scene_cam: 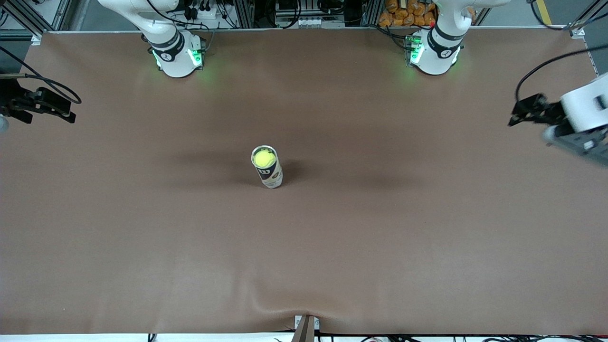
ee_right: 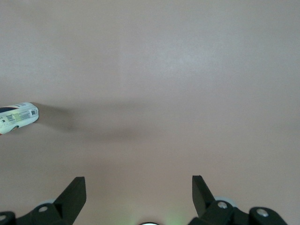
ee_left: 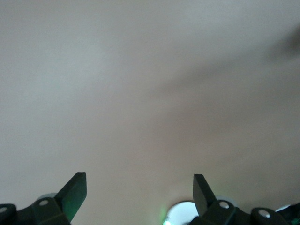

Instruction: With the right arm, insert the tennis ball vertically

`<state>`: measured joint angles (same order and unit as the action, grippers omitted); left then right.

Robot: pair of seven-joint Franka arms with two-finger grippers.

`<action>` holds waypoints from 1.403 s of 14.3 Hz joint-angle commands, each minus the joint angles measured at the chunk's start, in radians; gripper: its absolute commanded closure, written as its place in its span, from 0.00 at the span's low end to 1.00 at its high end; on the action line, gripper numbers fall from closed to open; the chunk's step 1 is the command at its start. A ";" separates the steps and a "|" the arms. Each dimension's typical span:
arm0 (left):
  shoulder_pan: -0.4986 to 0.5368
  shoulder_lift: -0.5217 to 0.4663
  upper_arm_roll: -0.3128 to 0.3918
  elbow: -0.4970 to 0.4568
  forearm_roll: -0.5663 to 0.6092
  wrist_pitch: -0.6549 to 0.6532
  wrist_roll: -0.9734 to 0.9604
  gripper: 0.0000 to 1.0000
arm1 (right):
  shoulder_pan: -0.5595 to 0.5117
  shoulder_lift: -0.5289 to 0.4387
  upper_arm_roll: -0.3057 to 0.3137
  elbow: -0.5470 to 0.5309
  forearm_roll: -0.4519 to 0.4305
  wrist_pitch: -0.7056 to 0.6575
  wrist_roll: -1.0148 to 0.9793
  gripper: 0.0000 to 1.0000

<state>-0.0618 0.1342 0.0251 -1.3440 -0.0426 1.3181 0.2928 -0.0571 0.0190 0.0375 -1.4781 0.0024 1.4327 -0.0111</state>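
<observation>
A yellow tennis ball (scene_cam: 264, 158) sits in the open mouth of an upright tube can (scene_cam: 270, 175) at the middle of the table. The can's lower end shows at the edge of the right wrist view (ee_right: 18, 117). My right gripper (scene_cam: 66, 111) hangs open and empty over the right arm's end of the table, well away from the can. In its wrist view the right gripper (ee_right: 138, 180) has only bare mat between its fingers. My left gripper (scene_cam: 520, 114) moves open over the left arm's end; the left wrist view shows the left gripper (ee_left: 139, 176) empty.
A brown mat (scene_cam: 380, 228) covers the whole table. The two arm bases (scene_cam: 178, 57) (scene_cam: 434, 52) stand along the edge farthest from the front camera. A small metal bracket (scene_cam: 306, 325) sits at the nearest edge.
</observation>
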 commanded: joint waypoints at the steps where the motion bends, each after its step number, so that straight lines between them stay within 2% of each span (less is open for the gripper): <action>1: -0.001 -0.073 0.002 -0.023 0.045 -0.033 -0.095 0.00 | -0.024 0.012 0.015 0.007 0.004 0.005 -0.012 0.00; 2: -0.003 -0.097 -0.007 -0.023 0.096 -0.045 -0.093 0.00 | -0.024 0.012 0.015 0.007 0.004 0.005 -0.010 0.00; 3: -0.001 -0.146 -0.002 -0.033 0.098 -0.090 -0.122 0.00 | -0.024 0.012 0.015 0.007 0.004 0.002 -0.010 0.00; 7: 0.007 -0.240 0.027 -0.136 0.031 -0.094 -0.230 0.00 | -0.026 0.018 0.015 0.007 0.019 -0.003 0.011 0.00; 9: 0.007 -0.271 0.050 -0.239 -0.003 0.036 -0.238 0.00 | -0.024 0.019 0.015 0.007 0.019 0.002 0.039 0.00; 12: -0.003 -0.226 0.042 -0.210 0.095 0.052 -0.216 0.00 | -0.021 0.021 0.015 0.007 0.019 0.003 0.039 0.00; 15: -0.004 -0.206 0.039 -0.173 0.110 0.082 -0.238 0.00 | -0.023 0.021 0.015 0.007 0.019 0.000 0.039 0.00; 20: -0.004 -0.206 0.030 -0.192 0.044 0.115 -0.382 0.00 | -0.020 0.021 0.015 0.007 0.019 0.000 0.039 0.00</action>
<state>-0.0622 -0.0730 0.0577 -1.5373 0.0177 1.4139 -0.0390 -0.0618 0.0370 0.0393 -1.4781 0.0100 1.4356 0.0122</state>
